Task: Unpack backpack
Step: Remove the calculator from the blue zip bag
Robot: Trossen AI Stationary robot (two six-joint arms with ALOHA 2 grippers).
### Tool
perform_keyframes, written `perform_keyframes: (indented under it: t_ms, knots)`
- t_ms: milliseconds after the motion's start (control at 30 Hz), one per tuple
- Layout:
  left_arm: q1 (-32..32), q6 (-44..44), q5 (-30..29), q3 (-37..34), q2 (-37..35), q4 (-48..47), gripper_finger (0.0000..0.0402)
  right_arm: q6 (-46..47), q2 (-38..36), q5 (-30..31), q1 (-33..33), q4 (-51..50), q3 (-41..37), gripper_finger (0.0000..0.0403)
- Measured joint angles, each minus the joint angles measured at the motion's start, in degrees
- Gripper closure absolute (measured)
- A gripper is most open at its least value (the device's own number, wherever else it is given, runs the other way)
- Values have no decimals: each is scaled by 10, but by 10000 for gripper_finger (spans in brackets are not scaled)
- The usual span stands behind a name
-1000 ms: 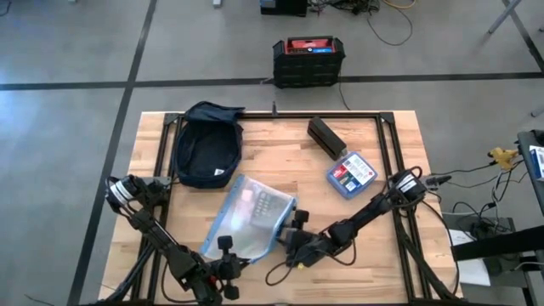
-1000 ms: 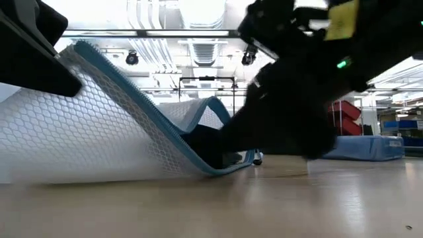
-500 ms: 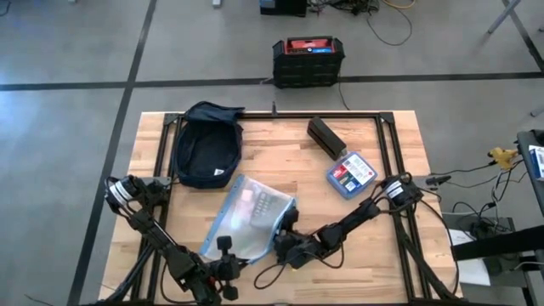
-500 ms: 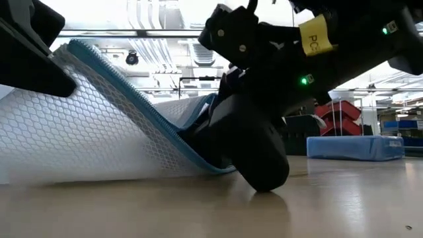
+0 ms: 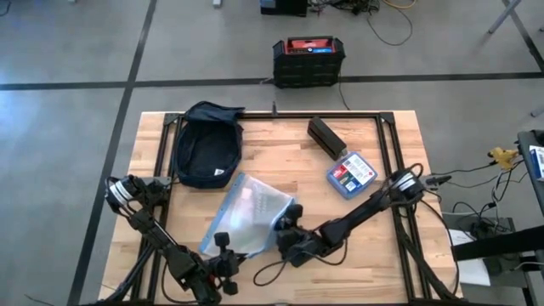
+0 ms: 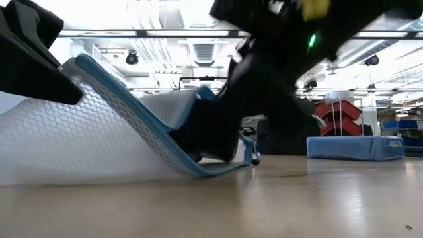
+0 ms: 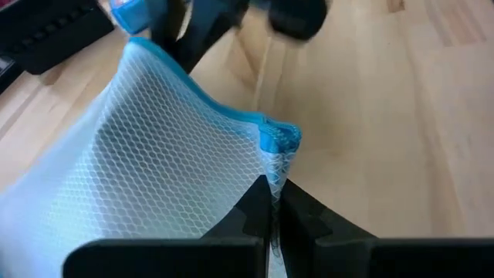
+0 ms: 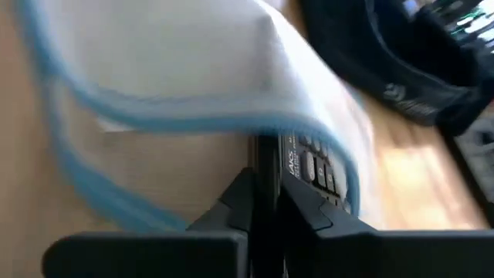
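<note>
Pouch-emptying step: left tool [image 7: 272, 220] pinches mesh pouch [image 5: 246, 217] corner; right tool [image 8: 262, 202] grips a calculator [image 8: 309, 174] (half inside), needing withdrawal.

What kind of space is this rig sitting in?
Looks like an industrial lab or workshop: a bare concrete floor with loose cables, exposed ceiling ducting, and red storage bins behind the butcher-block table.

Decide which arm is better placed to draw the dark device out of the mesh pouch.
Right: its pincer sits at the pouch's open mouth on the device, while the left pincer clamps a pouch corner.
</note>
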Motion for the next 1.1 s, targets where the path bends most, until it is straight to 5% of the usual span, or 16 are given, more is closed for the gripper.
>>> perform_keyframes:
  t_ms: [367, 867, 1100]
  knots:
    - [0, -26, -10, -5, 0, -13, 401, 161, -113, -107, 79, -237, 1, 393]
    - [1, -42, -13, -5, 0, -18, 402, 640, -145, -101, 295, -548, -6, 394]
    - [1, -44, -8, -5, 0, -16, 402, 830, -130, -171, 365, -610, -12, 367]
